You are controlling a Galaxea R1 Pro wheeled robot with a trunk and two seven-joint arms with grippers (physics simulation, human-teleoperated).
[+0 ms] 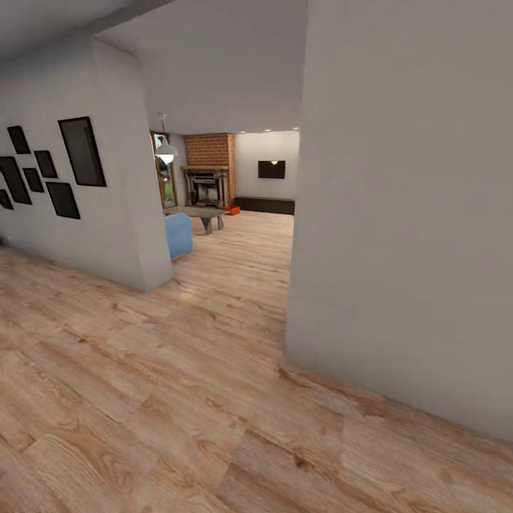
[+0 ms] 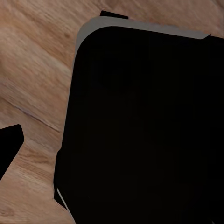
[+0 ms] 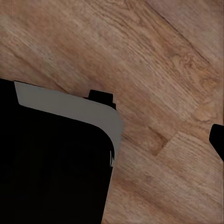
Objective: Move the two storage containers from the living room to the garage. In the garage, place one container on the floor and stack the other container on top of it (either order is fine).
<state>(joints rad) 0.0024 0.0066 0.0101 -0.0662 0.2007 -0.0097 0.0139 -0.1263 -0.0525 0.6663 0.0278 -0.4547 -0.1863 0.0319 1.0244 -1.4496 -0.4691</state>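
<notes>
The head view looks down a hallway with a light wood-plank floor (image 1: 178, 399). A pale grey wall (image 1: 406, 214) occupies the right half of the frame; a second wall at the left carries a group of black picture frames (image 1: 50, 171).

Through the opening at centre lies the living room (image 1: 235, 214): a red-brick fireplace (image 1: 208, 174), a black wall TV (image 1: 271, 169) and a long dark low bench (image 1: 265, 205) below the TV. A small orange-red object (image 1: 231, 210) sits on the floor just right of the fireplace; it appears to be a storage container, too small to confirm. A blue seat (image 1: 179, 235) and a low dark table (image 1: 203, 214) stand nearer.

Both wrist views show a black robot body (image 2: 144, 130) over plank floor. Gripper state: cannot be determined for either arm.
</notes>
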